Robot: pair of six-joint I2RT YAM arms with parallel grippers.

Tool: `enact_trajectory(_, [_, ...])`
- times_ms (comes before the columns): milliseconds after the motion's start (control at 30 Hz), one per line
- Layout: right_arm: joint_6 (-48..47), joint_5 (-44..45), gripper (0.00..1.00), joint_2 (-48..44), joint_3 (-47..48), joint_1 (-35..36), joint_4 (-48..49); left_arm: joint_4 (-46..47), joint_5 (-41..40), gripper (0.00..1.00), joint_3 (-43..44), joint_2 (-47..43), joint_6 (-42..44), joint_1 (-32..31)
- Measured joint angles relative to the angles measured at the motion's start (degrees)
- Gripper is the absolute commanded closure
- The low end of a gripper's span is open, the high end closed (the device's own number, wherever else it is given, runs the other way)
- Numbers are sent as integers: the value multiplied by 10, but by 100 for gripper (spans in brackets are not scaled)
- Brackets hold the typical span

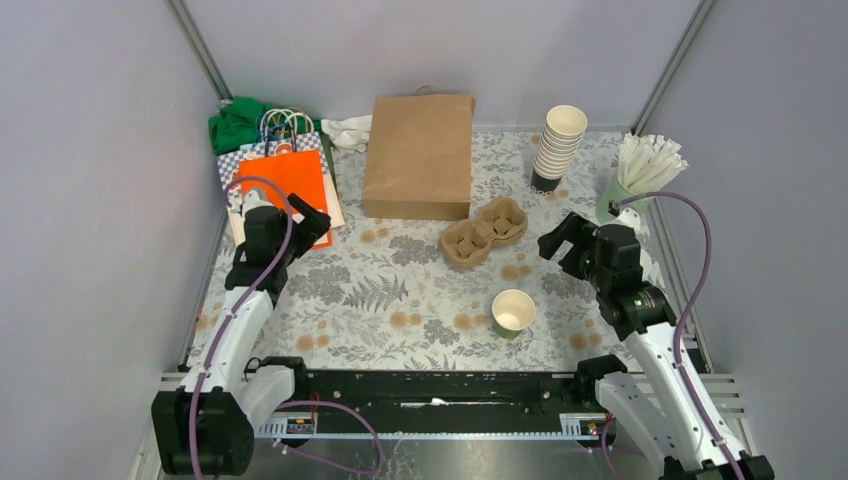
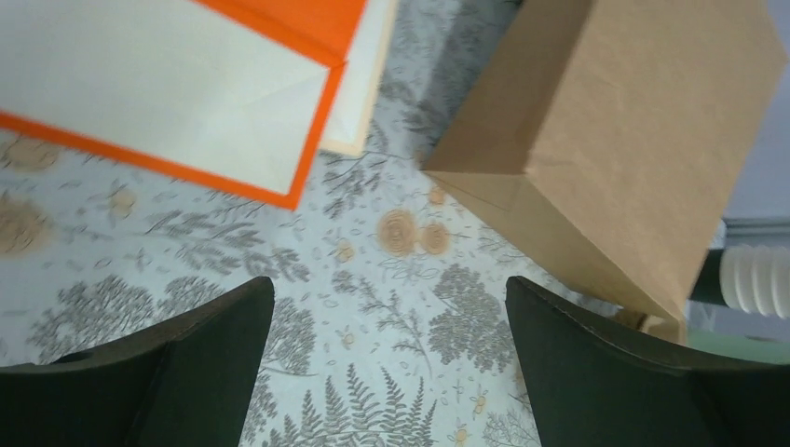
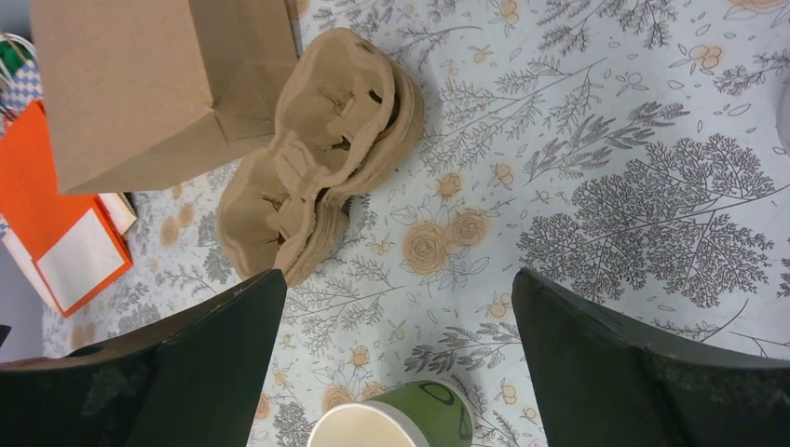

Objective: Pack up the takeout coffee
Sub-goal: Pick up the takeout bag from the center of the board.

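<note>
Packing looks barely begun. One green cup [image 1: 513, 312] stands upright on the desk [image 1: 380, 300], near the front and right of centre, apart from everything else. It has no lid, but white lids show in part at the right. Its inside is pale, and whether it holds any drink I cannot tell. By my reading, the whole job is left: lidding the cup, seating it in a tray and getting it into a bag.

The right fingers [image 3: 643, 372] are spread wide and hold nothing. They hang above the desk with the cup's rim just below and between them in the wrist view. The left fingers [image 2: 177, 363] are likewise spread and empty, over bare desk near an orange bag [image 1: 290, 180].

Just behind the cup lies a stack of pulp cup trays [image 1: 484, 232] with every pocket empty. Beyond it a brown paper bag [image 1: 418, 155] lies on its side, opened out, with nothing in it as far as I can see. At the back right are a stack of cream cups [image 1: 558, 148], nested in one another, and a pale green cup [image 1: 622, 192] full of white sticks.
</note>
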Motion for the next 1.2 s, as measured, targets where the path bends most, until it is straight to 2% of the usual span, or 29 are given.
enact_trajectory(100, [0, 0, 0, 24, 4, 0, -5, -34, -24, 1, 0, 5, -24, 6])
enact_trajectory(200, [3, -7, 0, 61, 20, 0, -14, -24, -22, 1, -4, 6, -41, 14])
enact_trajectory(367, [6, -53, 2, 100, 38, 0, 0, 73, 17, 1, -22, 37, -70, 7])
enact_trajectory(500, [15, -88, 7, 128, 47, 1, 27, 116, 5, 1, -5, 94, -58, -43])
enact_trajectory(633, [20, -110, 6, 161, 59, 5, 50, 144, -22, 1, 52, 154, -13, -80])
enact_trajectory(833, [10, -116, 6, 168, 78, 8, 49, 216, -39, 5, 106, 217, 47, -80])
enact_trajectory(967, [4, -116, 6, 164, 84, 8, 50, 254, -13, 9, 144, 281, 74, -80])
enact_trajectory(1100, [4, -117, 6, 157, 84, 8, 49, 245, 28, 14, 256, 393, 100, -79])
enact_trajectory(1200, [4, -116, 6, 155, 84, 8, 49, 213, 50, 24, 352, 472, 116, -79])
